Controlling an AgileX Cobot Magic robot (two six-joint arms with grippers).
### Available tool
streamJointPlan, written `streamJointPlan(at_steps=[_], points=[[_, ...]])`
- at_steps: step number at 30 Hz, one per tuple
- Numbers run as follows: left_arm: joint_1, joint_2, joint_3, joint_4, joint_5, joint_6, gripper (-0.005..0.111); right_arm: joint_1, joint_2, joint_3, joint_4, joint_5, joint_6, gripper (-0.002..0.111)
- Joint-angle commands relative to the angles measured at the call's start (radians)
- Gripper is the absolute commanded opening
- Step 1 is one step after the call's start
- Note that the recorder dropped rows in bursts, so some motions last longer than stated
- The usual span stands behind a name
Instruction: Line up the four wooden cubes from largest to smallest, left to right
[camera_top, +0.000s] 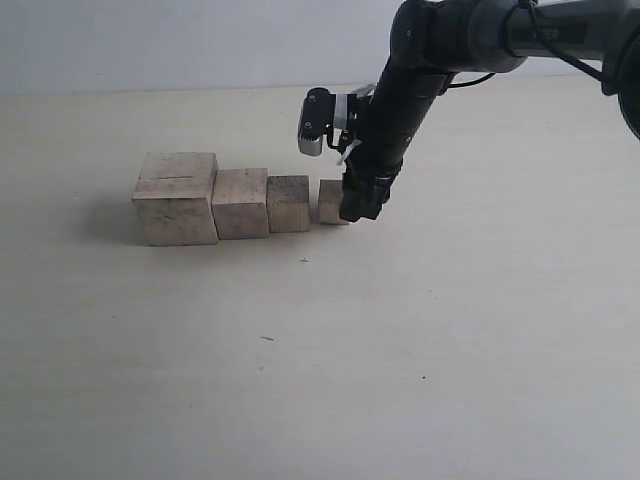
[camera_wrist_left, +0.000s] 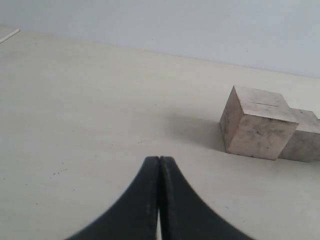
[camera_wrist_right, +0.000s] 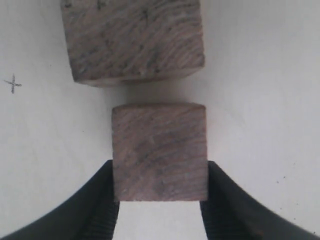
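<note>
**Legend.** (a) White lettering (camera_top: 556, 33) on the dark upper link of the right arm (camera_top: 470, 30), well above the right gripper (camera_top: 352, 212). It is too small to read whole, and only a closing "ER" can be made out. (b) Small pencilled cross (camera_wrist_right: 13, 83) on the table (camera_wrist_right: 265, 75), near the gripper, ahead of its fingertips and off to one side.

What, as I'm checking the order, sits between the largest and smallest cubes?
The second-largest cube, then the third cube, left of the smallest cube; the exterior view shows it.
</note>
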Motion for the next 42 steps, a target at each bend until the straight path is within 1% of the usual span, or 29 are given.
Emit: streamJointPlan(at_steps=[1,5,10,13,19,24,26,29,32,38,42], points=[[0.002,-0.007,0.004,-0.005,-0.006,0.003,0.000,0.002,0.009,-0.006,0.018,-0.015,-0.013,0.008],[0.002,-0.007,0.004,-0.005,-0.006,0.003,0.000,0.002,0.009,-0.006,0.018,-0.016,-0.010,0.023],[0.002,-0.007,0.004,-0.005,-0.006,0.003,0.000,0.002,0.009,-0.006,0.020,-0.019,-0.010,0.049],[0.002,-0.007,0.004,-0.005,-0.006,0.003,0.000,0.002,0.007,-0.006,0.020,-0.023,-0.010,0.058],[0.002,-0.007,0.004,-0.005,-0.006,0.003,0.000,0.002,-0.001,-0.006,0.020,-0.023,0.009,0.070],[0.002,-0.007,0.004,-0.005,-0.006,0.003,0.000,0.002,-0.049,-0.006,-0.041,-0.010,0.118,0.072],[0.002,-0.007,0.004,-0.005,-0.006,0.003,0.000,0.002,-0.072,-0.006,-0.095,0.009,0.193,0.072],[0.002,-0.007,0.004,-0.005,-0.006,0.003,0.000,0.002,-0.086,-0.006,-0.224,0.015,0.314,0.072],[0.002,-0.007,0.004,-0.005,-0.006,0.003,0.000,0.002,-0.080,-0.006,-0.298,-0.006,0.377,0.072],[0.002,-0.007,0.004,-0.005,-0.006,0.003,0.000,0.002,-0.033,-0.006,-0.279,-0.104,0.383,0.072],[0.002,-0.007,0.004,-0.005,-0.006,0.003,0.000,0.002,-0.009,-0.006,-0.258,-0.136,0.383,0.072]])
